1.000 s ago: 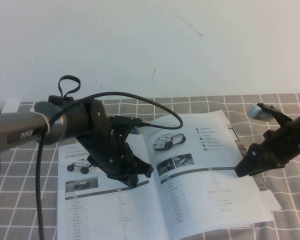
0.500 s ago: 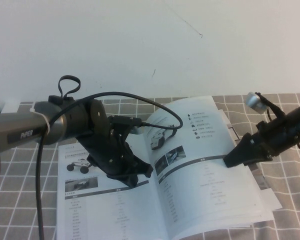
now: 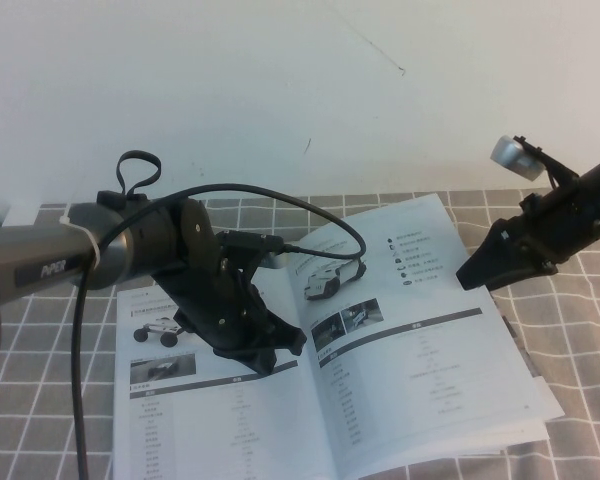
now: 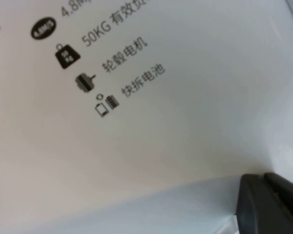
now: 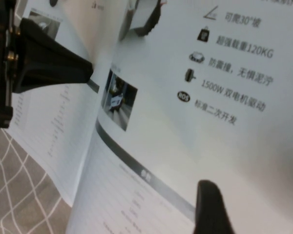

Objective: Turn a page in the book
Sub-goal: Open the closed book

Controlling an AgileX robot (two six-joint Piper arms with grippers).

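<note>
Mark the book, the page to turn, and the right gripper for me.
book (image 3: 230, 420): high view, left leaf's table.
page (image 3: 430, 350): high view, right leaf's table area.
right gripper (image 3: 477, 272): high view, at its fingertips.

Left claw (image 3: 265, 345) low at centre; right claw (image 3: 477, 273) raised, spread.
</note>
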